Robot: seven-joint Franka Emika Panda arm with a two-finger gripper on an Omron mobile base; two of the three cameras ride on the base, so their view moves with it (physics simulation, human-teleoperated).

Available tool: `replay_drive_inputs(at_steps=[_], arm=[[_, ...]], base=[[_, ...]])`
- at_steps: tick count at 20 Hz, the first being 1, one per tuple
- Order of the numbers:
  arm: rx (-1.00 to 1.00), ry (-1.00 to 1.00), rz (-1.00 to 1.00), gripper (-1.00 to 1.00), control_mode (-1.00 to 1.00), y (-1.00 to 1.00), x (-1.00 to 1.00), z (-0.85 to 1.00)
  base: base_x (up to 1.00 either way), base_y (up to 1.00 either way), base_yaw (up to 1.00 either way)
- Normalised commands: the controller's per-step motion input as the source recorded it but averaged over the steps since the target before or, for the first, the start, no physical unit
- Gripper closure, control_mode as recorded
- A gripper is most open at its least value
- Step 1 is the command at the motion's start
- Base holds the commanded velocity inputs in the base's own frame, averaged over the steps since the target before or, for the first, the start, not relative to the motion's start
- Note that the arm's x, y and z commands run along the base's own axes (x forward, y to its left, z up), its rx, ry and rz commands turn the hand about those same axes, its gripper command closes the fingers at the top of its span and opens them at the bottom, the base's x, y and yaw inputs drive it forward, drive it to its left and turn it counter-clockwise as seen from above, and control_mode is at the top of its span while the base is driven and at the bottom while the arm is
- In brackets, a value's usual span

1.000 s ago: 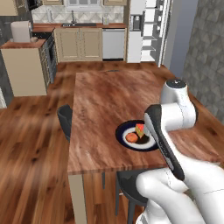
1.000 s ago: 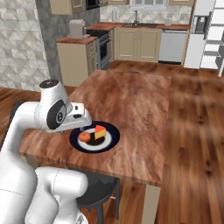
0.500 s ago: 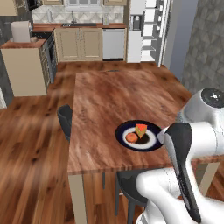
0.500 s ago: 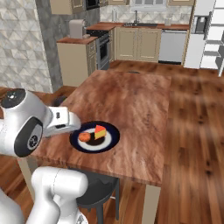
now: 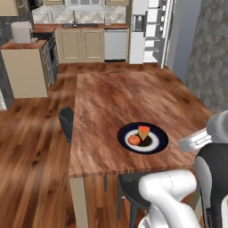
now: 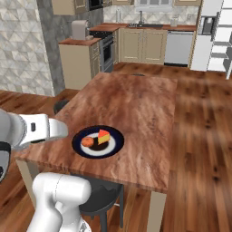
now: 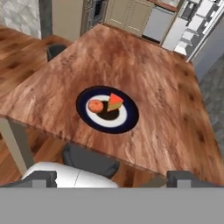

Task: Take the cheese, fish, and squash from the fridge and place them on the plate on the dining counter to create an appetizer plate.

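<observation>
The plate (image 5: 143,138) sits on the counter (image 5: 116,102), the long reddish-brown wood-grain top, close to its near edge and roughly midway along that edge. On its centre the cheese (image 5: 143,132) wedge lies with its reddish side up, and the round orange-brown squash (image 5: 133,140) lies just beside it, the two nearly touching. The dark shape right against the wedge and the squash (image 7: 109,114) is the plate's own dark round centre; no fish is on the plate. The claw (image 7: 109,179) is held back from the counter, above and short of its near edge, looking down at the plate; its two dark finger tips stand wide apart, one at each side of the hand view, open with nothing between them. A dark stool (image 7: 89,159) is tucked under the near edge. Far behind, the fridge (image 5: 153,31) stands with white shelves showing.
</observation>
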Motion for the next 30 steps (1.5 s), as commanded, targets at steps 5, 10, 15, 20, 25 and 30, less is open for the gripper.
replay_drive_inputs(at_steps=[5, 10, 15, 20, 25, 30], arm=[[0.0, 0.0, 0.0, -1.0, 1.0, 0.0, 0.0, 0.0], [0.0, 0.0, 0.0, -1.0, 1.0, 0.0, 0.0, 0.0], [0.0, 0.0, 0.0, -1.0, 1.0, 0.0, 0.0, 0.0], [0.0, 0.0, 0.0, -1.0, 1.0, 0.0, 0.0, 0.0], [0.0, 0.0, 0.0, -1.0, 1.0, 0.0, 0.0, 0.0], [0.0, 0.0, 0.0, -1.0, 1.0, 0.0, 0.0, 0.0]], base=[[-0.63, -0.73, -0.06], [-0.51, -1.0, -0.15], [-0.09, -1.0, -0.19], [0.24, -1.0, -0.21], [0.96, -0.61, -0.29], [1.0, 0.31, -0.15]])
